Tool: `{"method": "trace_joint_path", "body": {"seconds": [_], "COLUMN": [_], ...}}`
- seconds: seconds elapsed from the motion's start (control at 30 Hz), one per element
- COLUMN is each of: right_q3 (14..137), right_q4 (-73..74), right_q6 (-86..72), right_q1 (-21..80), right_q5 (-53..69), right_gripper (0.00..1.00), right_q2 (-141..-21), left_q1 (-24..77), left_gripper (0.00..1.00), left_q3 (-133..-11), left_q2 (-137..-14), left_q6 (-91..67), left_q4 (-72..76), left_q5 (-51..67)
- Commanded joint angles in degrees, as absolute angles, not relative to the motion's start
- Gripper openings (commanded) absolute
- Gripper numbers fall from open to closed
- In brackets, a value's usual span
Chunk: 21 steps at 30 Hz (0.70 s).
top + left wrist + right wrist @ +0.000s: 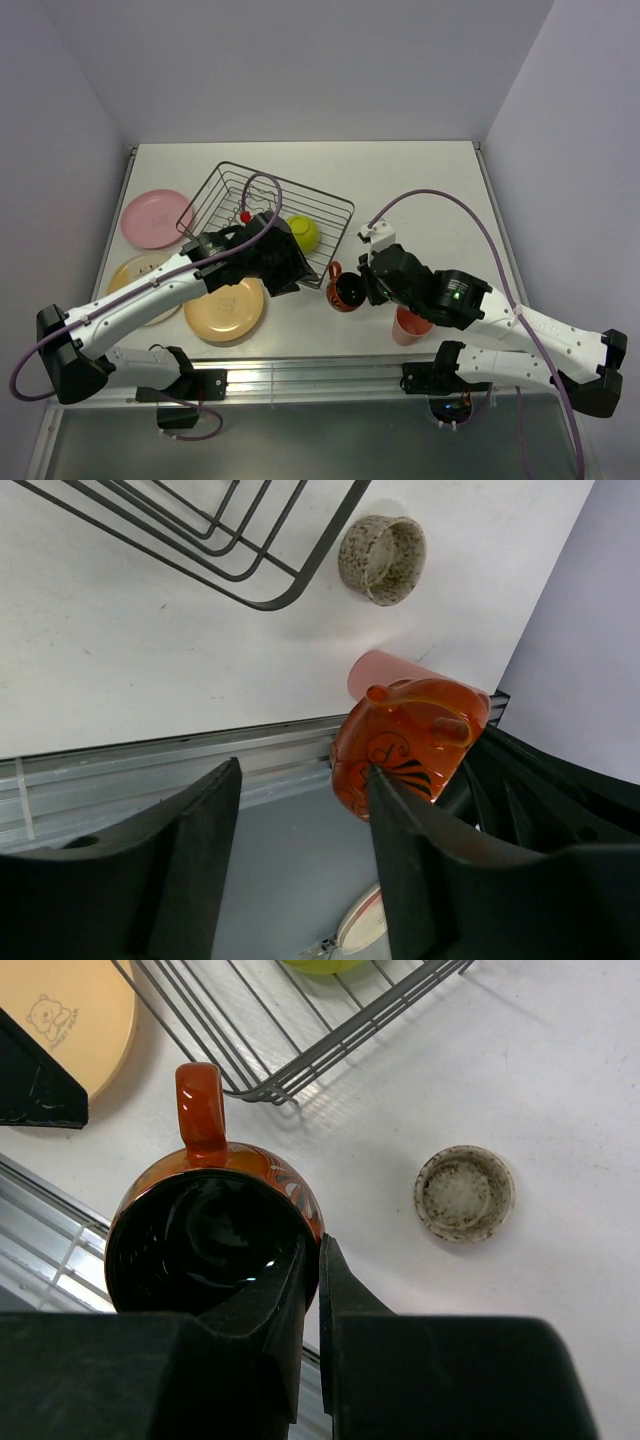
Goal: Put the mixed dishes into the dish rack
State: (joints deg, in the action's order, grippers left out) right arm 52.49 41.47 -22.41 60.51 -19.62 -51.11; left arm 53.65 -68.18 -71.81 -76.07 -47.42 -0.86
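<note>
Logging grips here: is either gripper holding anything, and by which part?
The right gripper pinches the red mug by its rim, clamping the wall from inside and outside. The left gripper is open and holds nothing.

The white bench bears the wire dish rack at mid-bench. The pink plate, cream plate and tan-orange plate lie toward the left edge. The speckled cup and salmon tumbler sit nearer the near edge.
</note>
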Motion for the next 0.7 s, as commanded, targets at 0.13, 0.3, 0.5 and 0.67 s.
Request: {"method": "trace_joint_path", "body": {"seconds": [0.13,0.3,0.5,0.67], "right_q3": [55.7,56.3,58.7,60.5], "right_q4": [39.9,41.2,44.6,45.2], "right_q6": [-22.5,-24.0,-26.1,-27.3], "right_q1": [60.9,60.9,60.8,60.8], "right_q5": [-22.0,-23.2,-26.1,-26.2], "right_gripper": [0.00,0.00,0.00,0.00], "right_q2": [-51.1,-53.2,-56.3,-58.0], "left_q1": [53.5,54.0,56.5,57.7], "left_gripper": [0.65,0.63,0.55,0.53], "left_q3": [-70.1,-65.3,-66.4,-66.0], "left_q2": [-69.4,-66.6,-67.1,-69.0], "left_q6": [-70.0,-65.7,-61.7,-61.7], "left_q4": [-41.1,-33.7,-37.9,-38.9], "left_q5": [-0.4,3.2,1.1,0.7]}}
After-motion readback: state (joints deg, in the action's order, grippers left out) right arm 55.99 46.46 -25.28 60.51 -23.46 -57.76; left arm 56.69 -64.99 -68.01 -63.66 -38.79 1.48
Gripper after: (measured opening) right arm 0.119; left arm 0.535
